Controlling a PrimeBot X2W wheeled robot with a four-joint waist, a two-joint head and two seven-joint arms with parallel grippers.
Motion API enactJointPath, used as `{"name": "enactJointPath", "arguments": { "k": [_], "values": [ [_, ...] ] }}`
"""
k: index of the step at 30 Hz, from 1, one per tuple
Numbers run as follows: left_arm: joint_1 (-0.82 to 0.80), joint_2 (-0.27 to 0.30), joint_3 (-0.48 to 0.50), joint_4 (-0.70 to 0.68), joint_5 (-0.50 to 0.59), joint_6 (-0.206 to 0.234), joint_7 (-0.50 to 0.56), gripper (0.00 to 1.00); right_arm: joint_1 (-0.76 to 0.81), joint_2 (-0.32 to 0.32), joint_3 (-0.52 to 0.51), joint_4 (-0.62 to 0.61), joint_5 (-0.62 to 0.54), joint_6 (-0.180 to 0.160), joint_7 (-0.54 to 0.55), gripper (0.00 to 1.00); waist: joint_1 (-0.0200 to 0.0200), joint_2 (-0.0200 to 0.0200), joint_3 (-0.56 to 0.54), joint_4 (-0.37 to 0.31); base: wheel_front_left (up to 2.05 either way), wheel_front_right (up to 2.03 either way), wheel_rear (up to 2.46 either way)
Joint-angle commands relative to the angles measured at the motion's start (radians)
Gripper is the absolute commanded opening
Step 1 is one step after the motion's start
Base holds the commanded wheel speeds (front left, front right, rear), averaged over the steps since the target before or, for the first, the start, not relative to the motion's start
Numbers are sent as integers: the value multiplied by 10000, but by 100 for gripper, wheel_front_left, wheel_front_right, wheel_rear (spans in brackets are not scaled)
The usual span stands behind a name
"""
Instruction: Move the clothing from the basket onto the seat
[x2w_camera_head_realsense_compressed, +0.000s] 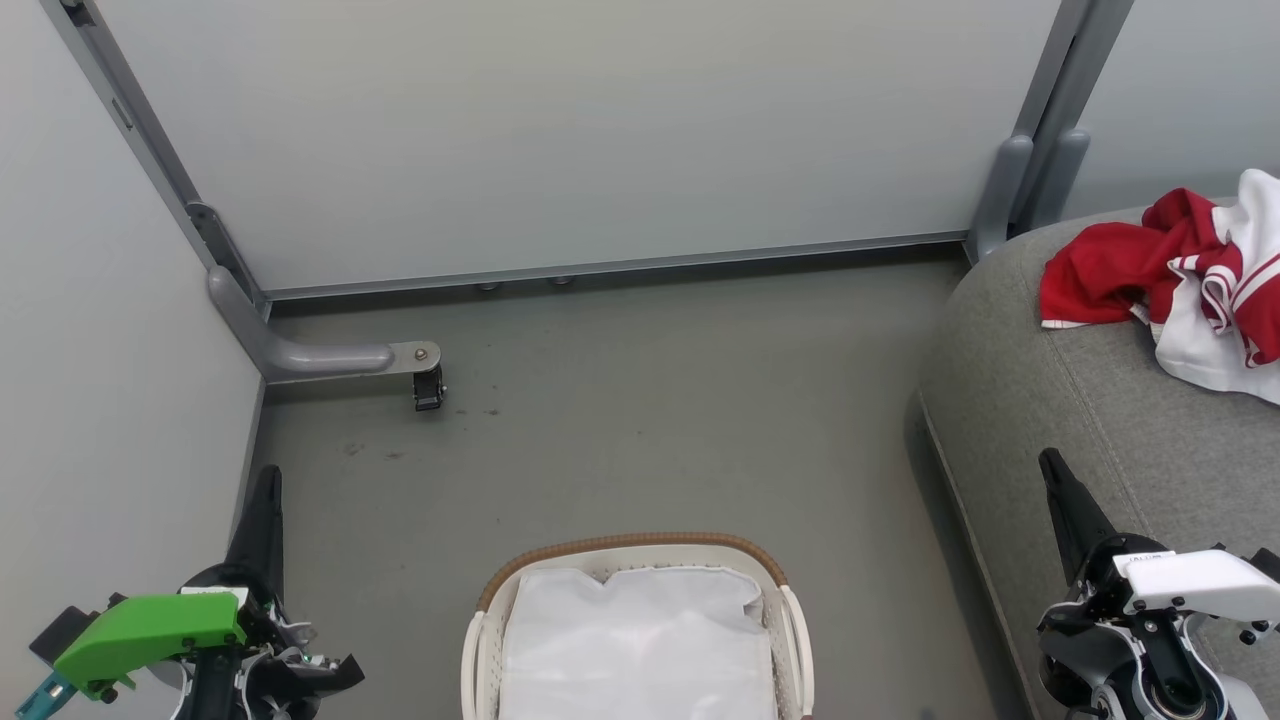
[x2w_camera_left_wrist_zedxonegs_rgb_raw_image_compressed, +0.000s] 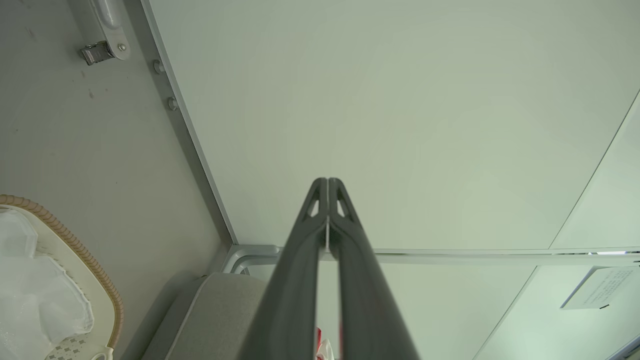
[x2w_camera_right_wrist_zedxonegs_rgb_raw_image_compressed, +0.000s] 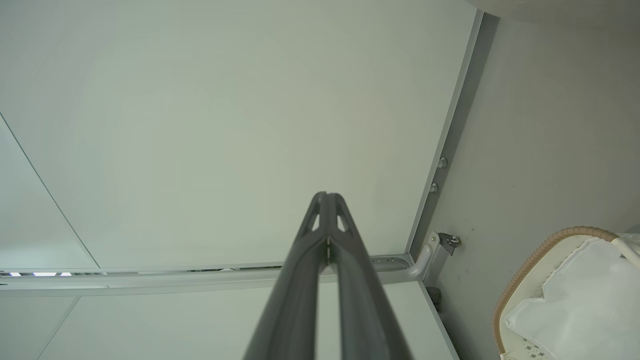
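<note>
Bright red clothing with white panels and red-and-white stripe trim shows at two o'clock in the head view, against the grey weave of the seat. At six o'clock is the white basket, brown woven rim, plain white liner. The left gripper is black beneath a vivid green housing; the right gripper, black under white. The floor is dull grey-green.

Even soft light, sharp pics
</note>
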Motion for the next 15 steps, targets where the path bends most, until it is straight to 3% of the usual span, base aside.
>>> {"name": "enactJointPath", "arguments": {
  "k": [1, 15],
  "values": [
    [-107, 37, 23, -19, -32, -65, 32, 0, -84, -59, -19, -42, 34, 0, 12, 0, 0, 0, 0, 1, 0, 0, 0],
    [-107, 37, 22, -18, -31, -65, 32, 0, -83, -59, -19, -43, 34, 0, 12, 0, 0, 0, 0, 1, 0, 0, 0]
  ]
}}
